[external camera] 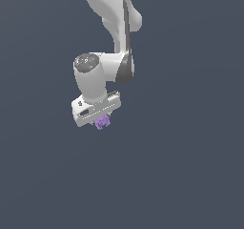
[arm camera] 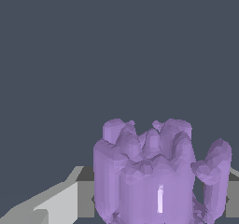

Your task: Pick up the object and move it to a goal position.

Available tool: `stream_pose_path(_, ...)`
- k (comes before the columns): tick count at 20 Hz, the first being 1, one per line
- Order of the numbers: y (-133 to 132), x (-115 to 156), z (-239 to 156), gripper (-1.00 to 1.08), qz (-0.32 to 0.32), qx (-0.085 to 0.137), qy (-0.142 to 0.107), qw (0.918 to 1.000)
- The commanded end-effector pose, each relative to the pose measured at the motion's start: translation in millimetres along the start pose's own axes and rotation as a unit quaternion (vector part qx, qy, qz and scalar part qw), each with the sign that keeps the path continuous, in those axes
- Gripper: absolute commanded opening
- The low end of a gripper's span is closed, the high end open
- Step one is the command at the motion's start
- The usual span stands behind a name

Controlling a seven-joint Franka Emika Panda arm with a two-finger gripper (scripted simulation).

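Nearest to the wrist camera is the object [arm camera: 154, 171], a purple, lumpy piece with several rounded knobs along its upper edge and one knob standing off to the side. It fills the lower part of that view. Grey finger pads [arm camera: 85, 197] show on either side of it, hard against its flanks, with a pale casing edge running away from one of them.

From the exterior view, the tool [external camera: 103, 120] points downward with the object [external camera: 102, 123] tucked just beneath its white body. Only a small purple patch shows below the casing. The fingers are spread wide around the object, which is far smaller than the casing above it. The object is gripped by the tool; I cannot tell whether it is lifted or resting on a surface, as the background is a uniform dark grey-blue with no visible worktop edge.

Above the tool, the wrist section [external camera: 90, 78] rises as a short white cylinder with a grey cap. It tilts slightly. The arm [external camera: 114, 18] bends at a dark-banded joint and climbs out of the top of the picture.

No brand, label or readable writing shows on any part.
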State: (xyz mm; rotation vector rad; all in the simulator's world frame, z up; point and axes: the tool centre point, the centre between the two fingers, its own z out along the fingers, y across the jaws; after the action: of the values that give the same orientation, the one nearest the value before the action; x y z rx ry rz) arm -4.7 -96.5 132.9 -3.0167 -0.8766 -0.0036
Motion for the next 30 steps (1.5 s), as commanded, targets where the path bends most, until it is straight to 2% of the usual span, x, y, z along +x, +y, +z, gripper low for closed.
stream_pose_path(1,14.1,7.5,-12.8,-1.00,0.000,0.001,-0.001,1.0000)
stream_pose_path(15,76.7,41.4,-68.0,-1.00,0.000,0.000,-0.001,1.0000)
stream_pose_path(22,92.3,50.3,-81.0,-1.00,0.000,0.000,-0.001,1.0000)
stream_pose_path(30,98.3,54.0,-85.5,-1.00,0.000,0.000,-0.001,1.0000)
